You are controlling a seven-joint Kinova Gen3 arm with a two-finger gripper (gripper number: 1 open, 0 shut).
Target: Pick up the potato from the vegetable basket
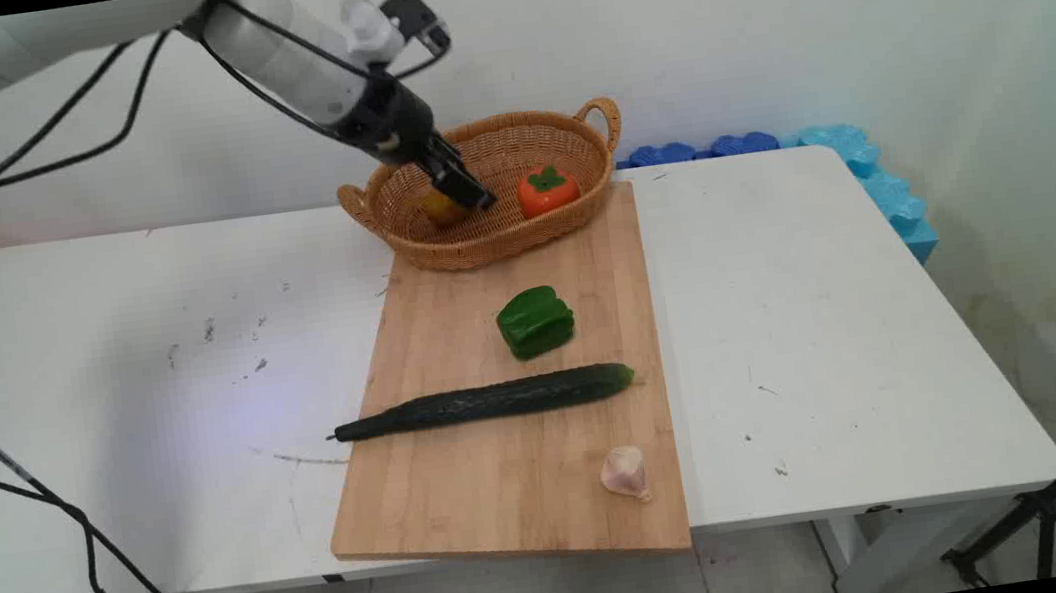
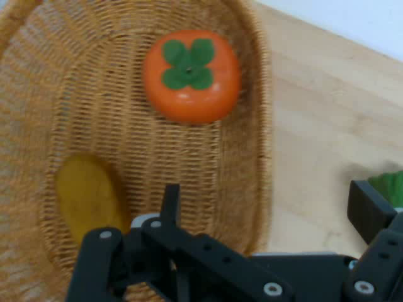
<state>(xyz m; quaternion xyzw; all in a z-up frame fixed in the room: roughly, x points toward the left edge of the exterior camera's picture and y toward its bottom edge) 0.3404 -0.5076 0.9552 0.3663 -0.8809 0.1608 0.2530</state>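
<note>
Claw (image 1: pixel 462 187) over basket (image 1: pixel 521 237), beside persimmon (image 1: pixel 547 190)

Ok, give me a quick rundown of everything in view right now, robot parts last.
basket: 1, tan wicker, far end of the board
persimmon: 1, orange, in the basket
yellow item: 1, in the basket beside the gripper, type unclear
cutting board: 1, wooden, mid-table
green pepper: 1, on the board
cucumber: 1, dark green, across the board
garlic: 1, pale, board's near corner
table: 1, white
foam blocks: blue, behind the table
gripper: 1, black, open, over the basket
</note>
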